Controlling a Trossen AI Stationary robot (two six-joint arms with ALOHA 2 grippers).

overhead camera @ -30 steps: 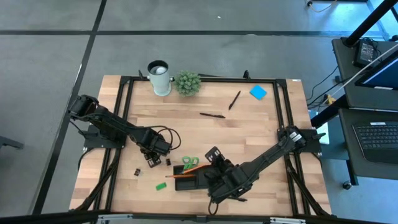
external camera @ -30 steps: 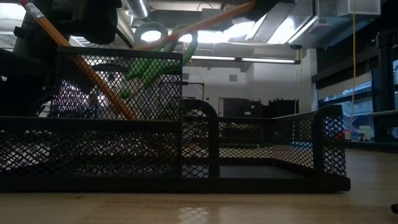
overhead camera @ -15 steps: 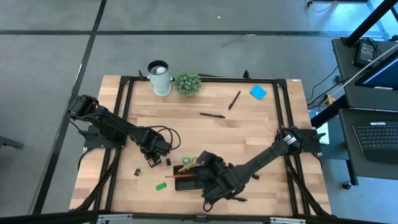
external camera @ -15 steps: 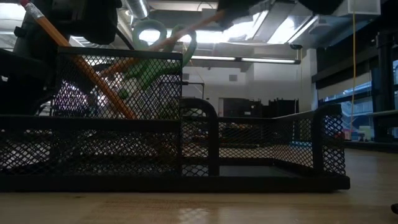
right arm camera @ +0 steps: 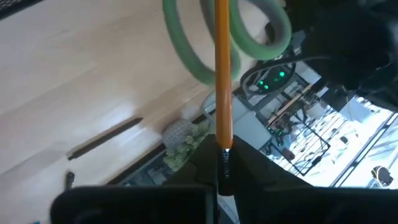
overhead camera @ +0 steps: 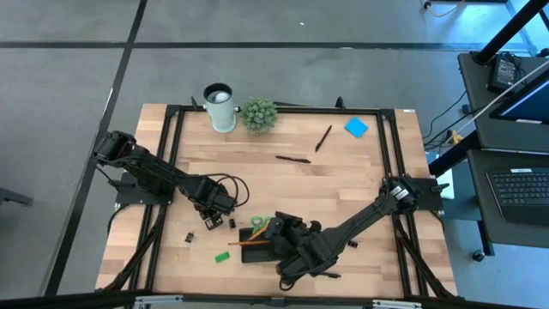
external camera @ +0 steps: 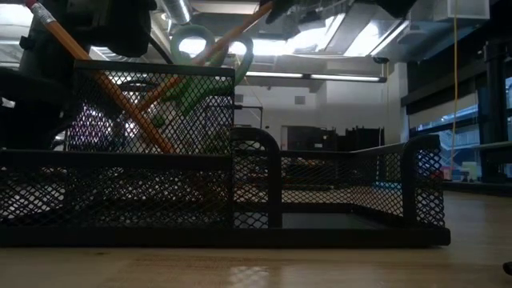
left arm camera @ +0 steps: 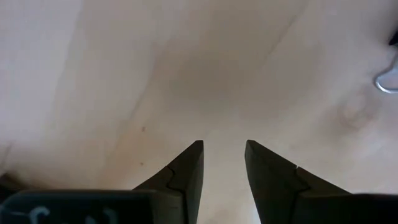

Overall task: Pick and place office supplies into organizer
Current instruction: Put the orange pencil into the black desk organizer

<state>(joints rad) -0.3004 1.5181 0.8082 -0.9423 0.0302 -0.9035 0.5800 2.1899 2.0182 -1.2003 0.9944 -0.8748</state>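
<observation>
The right arm reaches in low from the right edge of the surface (overhead camera: 343,184) toward its near edge, folded so that the right hand (overhead camera: 276,230) sits over the organizer (overhead camera: 257,249), the black mesh tray near the middle of that near edge. Its fingers (right arm camera: 249,165) are closed on an orange pencil (right arm camera: 222,74), which slants down into the tray's tall compartment beside the green scissors (overhead camera: 262,225) standing there; a second orange pencil (external camera: 96,80) leans the other way in the same compartment, the two crossing. The left arm stretches from the left edge toward the middle, its left hand (overhead camera: 214,213) low over bare wood just left of the tray, fingers (left arm camera: 186,177) a little apart and holding nothing. Small black binder clips (overhead camera: 190,237) and a green eraser (overhead camera: 222,256) lie near the near-left corner. Two black pens (overhead camera: 292,159) and a blue sticky-note pad (overhead camera: 356,128) lie toward the far right corner. No writing can be read.
</observation>
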